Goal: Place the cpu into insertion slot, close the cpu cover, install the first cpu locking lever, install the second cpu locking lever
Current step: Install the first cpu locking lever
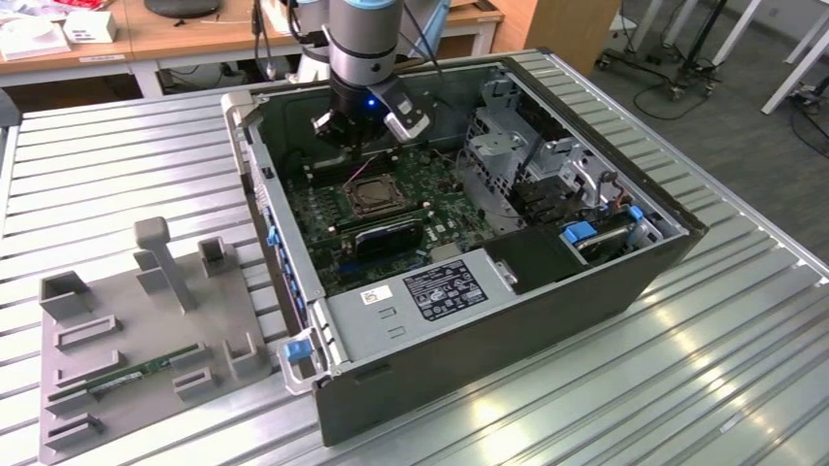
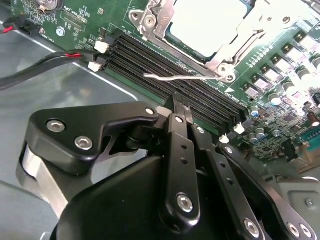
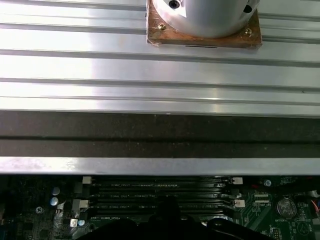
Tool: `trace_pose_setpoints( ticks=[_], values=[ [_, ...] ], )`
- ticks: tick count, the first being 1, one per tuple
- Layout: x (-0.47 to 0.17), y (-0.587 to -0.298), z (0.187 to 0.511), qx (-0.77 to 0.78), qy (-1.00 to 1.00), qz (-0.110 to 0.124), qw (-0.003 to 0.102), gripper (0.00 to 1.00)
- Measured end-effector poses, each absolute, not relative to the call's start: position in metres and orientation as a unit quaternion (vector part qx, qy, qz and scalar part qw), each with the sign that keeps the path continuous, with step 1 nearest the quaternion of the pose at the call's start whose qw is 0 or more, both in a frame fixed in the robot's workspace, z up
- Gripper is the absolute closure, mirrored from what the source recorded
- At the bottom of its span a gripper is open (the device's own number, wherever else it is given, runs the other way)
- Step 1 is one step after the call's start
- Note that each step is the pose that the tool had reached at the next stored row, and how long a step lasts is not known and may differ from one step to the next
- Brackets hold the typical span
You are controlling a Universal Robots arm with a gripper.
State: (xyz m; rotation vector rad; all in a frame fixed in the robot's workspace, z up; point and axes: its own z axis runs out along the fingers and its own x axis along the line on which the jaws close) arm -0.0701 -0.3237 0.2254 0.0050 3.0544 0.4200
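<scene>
The cpu, a silvery-grey square, lies in its socket on the green motherboard. The silver cpu cover lies flat around it as a frame. A thin wire locking lever reaches out from the socket's corner over the black memory slots. My gripper hovers just short of that lever, its two black fingers pressed together with nothing between them. In the exterior view the gripper hangs inside the open computer case, just behind the socket.
The case walls, the drive cage and the power supply hem in the board. Red and black cables run beside the memory slots. A grey fixture plate holding a memory stick lies on the ribbed table at the exterior view's left.
</scene>
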Motion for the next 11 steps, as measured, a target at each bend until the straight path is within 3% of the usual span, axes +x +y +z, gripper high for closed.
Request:
trace_pose_setpoints(
  ticks=[11],
  values=[
    [-0.0647, -0.3274, 0.2254, 0.002, 0.990, 0.136, 0.029, 0.89]
  ],
)
